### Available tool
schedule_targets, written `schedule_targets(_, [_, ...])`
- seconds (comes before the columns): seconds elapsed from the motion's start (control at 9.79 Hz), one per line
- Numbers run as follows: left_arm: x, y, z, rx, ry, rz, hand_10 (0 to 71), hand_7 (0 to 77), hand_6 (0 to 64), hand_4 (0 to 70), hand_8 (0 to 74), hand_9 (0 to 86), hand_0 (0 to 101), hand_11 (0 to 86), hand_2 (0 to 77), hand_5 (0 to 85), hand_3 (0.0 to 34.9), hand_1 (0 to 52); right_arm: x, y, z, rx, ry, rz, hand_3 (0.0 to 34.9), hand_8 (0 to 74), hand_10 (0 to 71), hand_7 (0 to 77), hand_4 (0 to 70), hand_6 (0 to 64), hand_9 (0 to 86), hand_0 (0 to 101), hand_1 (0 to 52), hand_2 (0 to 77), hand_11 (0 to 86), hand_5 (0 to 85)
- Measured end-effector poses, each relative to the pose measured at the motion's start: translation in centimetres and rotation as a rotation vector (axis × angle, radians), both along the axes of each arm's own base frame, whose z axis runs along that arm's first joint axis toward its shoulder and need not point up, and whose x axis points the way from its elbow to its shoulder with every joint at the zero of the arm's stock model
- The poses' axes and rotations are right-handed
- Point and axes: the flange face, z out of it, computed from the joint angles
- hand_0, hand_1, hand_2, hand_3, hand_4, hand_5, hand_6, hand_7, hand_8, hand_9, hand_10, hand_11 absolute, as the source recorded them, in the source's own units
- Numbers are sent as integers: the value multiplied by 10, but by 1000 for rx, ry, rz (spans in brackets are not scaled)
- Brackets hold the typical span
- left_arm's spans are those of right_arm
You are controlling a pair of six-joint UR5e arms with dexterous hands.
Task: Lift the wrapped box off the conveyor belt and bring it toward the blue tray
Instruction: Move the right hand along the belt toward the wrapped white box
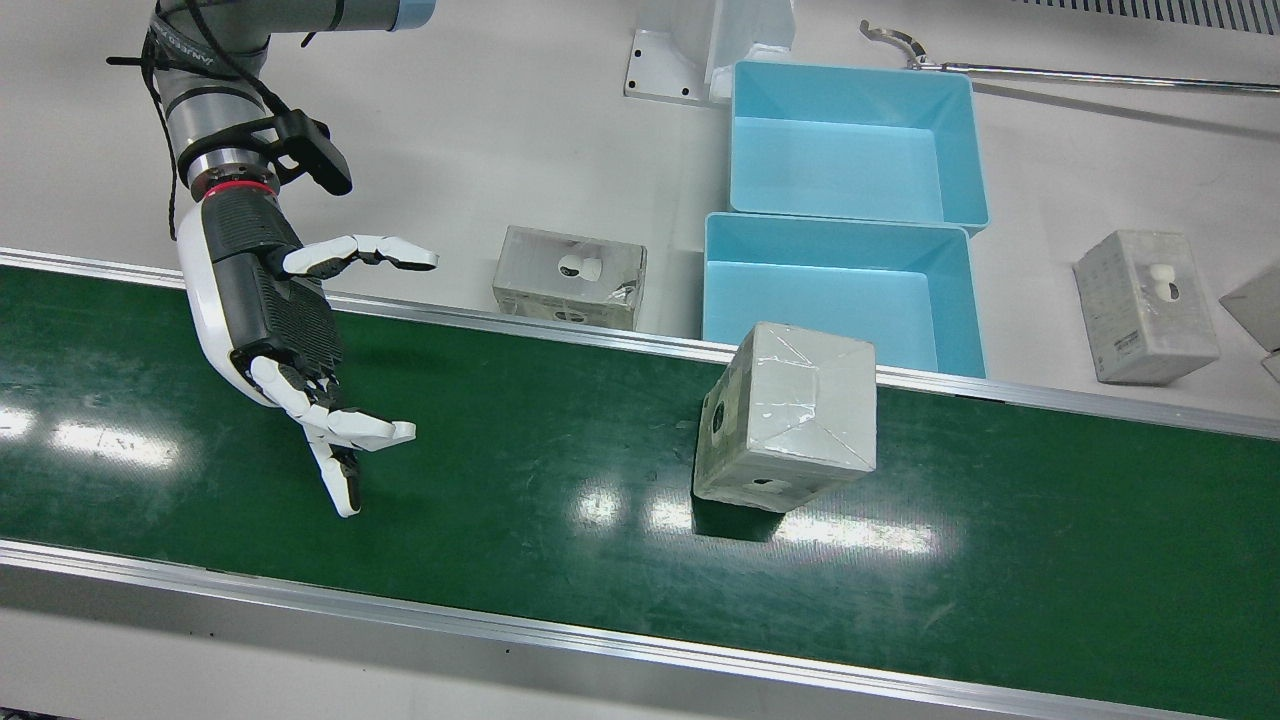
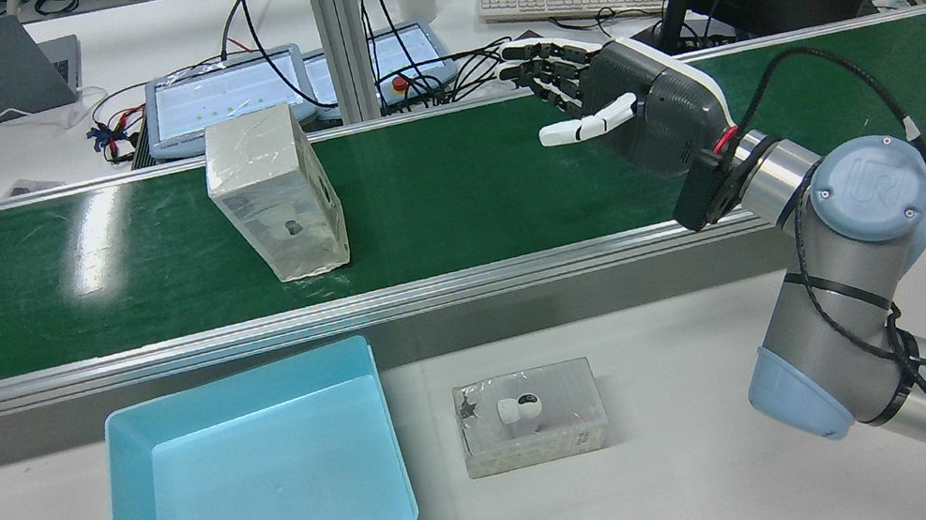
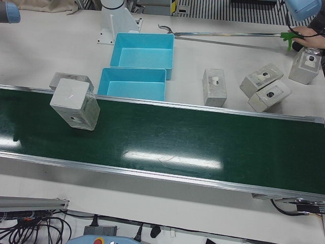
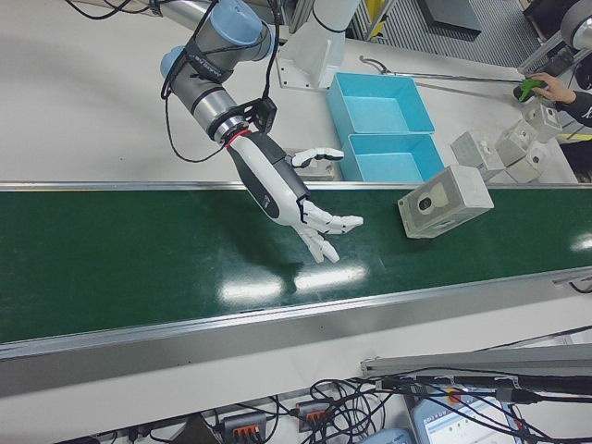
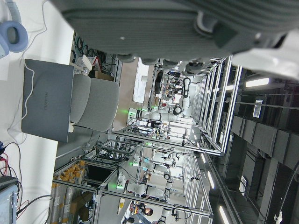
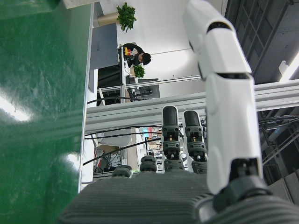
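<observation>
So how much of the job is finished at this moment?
Nothing looks done yet: the wrapped box stands on the green conveyor belt, untouched. In hand: the right hand hovers open over the belt, clearly apart from the box, its fingers spread. Left: reach the box, grasp it, lift it, and carry it toward the blue tray, which sits empty just beyond the belt's edge.

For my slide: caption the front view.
Open right hand poised above the green conveyor belt, apart from the wrapped box beside blue trays.
</observation>
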Motion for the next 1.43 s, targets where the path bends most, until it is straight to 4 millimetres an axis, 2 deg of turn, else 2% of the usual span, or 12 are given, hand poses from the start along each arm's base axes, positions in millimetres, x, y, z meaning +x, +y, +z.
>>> schedule_targets(0.2, [0, 0, 0, 0, 0, 0, 5, 5, 0, 0, 5, 0, 0, 5, 5, 11, 0, 0, -12, 1, -1, -2, 3, -15, 34, 16, 5, 278, 202, 114, 65, 500, 180, 213, 16, 191])
schedule_targets(0.51, [0, 0, 0, 0, 0, 0, 5, 5, 0, 0, 5, 0, 0, 0, 5, 11, 0, 0, -34, -2, -23, -8, 3, -27, 34, 11, 5, 289, 202, 120, 65, 500, 180, 213, 16, 191])
schedule_targets(0.61, [0, 0, 0, 0, 0, 0, 5, 5, 0, 0, 5, 0, 0, 0, 11, 11, 0, 0, -42, -1, -28, -16, 0, -20, 28, 11, 5, 289, 202, 120, 65, 500, 185, 218, 16, 191])
schedule_targets(0.72, [0, 0, 0, 0, 0, 0, 5, 5, 0, 0, 5, 0, 0, 0, 11, 11, 0, 0, -51, 3, -31, -23, -5, -18, 43, 16, 5, 295, 202, 120, 65, 498, 191, 218, 16, 191])
schedule_targets(0.92, [0, 0, 0, 0, 0, 0, 0, 5, 0, 0, 5, 0, 0, 0, 11, 11, 0, 0, -68, 11, -34, -33, -13, -16, 43, 16, 5, 295, 202, 120, 65, 498, 191, 218, 16, 191])
schedule_targets(1.23, [0, 0, 0, 0, 0, 0, 0, 5, 0, 0, 5, 0, 0, 5, 11, 11, 0, 0, -75, 16, -36, -35, -17, -14, 60, 11, 5, 273, 169, 109, 65, 505, 202, 207, 16, 175])
schedule_targets(1.33, [0, 0, 0, 0, 0, 0, 0, 5, 0, 0, 5, 0, 0, 0, 11, 11, 0, 0, -73, 15, -37, -33, -20, -11, 70, 11, 5, 235, 153, 93, 65, 505, 202, 202, 16, 169])
schedule_targets(1.43, [0, 0, 0, 0, 0, 0, 0, 5, 0, 0, 5, 0, 0, 0, 11, 11, 0, 0, -69, 14, -37, -32, -23, -7, 67, 11, 0, 235, 142, 82, 49, 505, 202, 207, 16, 169])
